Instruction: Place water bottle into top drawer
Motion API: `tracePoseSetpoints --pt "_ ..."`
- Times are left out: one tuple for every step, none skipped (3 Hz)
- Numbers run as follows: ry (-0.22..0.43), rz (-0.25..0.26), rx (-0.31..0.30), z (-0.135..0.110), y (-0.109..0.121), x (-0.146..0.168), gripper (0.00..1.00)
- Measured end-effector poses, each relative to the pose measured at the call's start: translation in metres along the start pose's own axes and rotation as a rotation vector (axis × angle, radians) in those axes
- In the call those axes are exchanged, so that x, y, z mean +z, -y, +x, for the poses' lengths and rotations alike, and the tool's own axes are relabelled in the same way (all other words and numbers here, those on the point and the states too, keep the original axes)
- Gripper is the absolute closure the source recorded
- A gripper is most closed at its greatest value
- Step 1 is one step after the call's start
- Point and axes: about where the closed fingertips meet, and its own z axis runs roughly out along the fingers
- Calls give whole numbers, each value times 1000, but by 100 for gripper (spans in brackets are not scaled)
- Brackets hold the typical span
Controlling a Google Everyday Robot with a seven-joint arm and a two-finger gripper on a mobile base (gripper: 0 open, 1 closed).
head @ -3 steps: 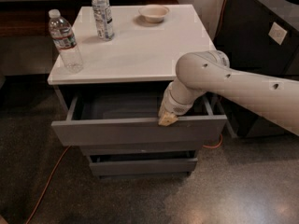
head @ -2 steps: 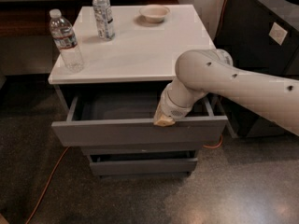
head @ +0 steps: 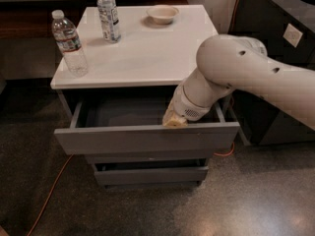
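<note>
The water bottle point(head: 70, 45), clear with a white cap and a red and dark label band, stands upright near the front left corner of the white tabletop point(head: 147, 48). The top drawer point(head: 147, 139) is pulled open below it, and its bluish-grey inside point(head: 123, 113) shows. My gripper point(head: 173, 120) hangs from the white arm point(head: 236, 73) at the right. Its tan tip sits at the top edge of the drawer front, right of the middle. It is far to the right of the water bottle and lower than it.
A second clear bottle with a pale label point(head: 109, 14) and a small bowl point(head: 162, 14) stand at the back of the tabletop. Two shorter drawers point(head: 152, 175) sit below. An orange cable point(head: 49, 195) runs over the floor at the left. A dark cabinet point(head: 283, 38) stands at the right.
The arm has lifted and the gripper tip is a little higher, at about the same place along the drawer front. The bottles and the drawer have not moved.
</note>
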Motion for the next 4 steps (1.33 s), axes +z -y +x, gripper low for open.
tracePoseSetpoints --pt "7 43 13 -6 21 -4 100" --pt "-9 66 8 -4 40 18 100" --pt "-47 74 -8 2 56 57 100" --pt "-82 78 -29 6 65 81 100"
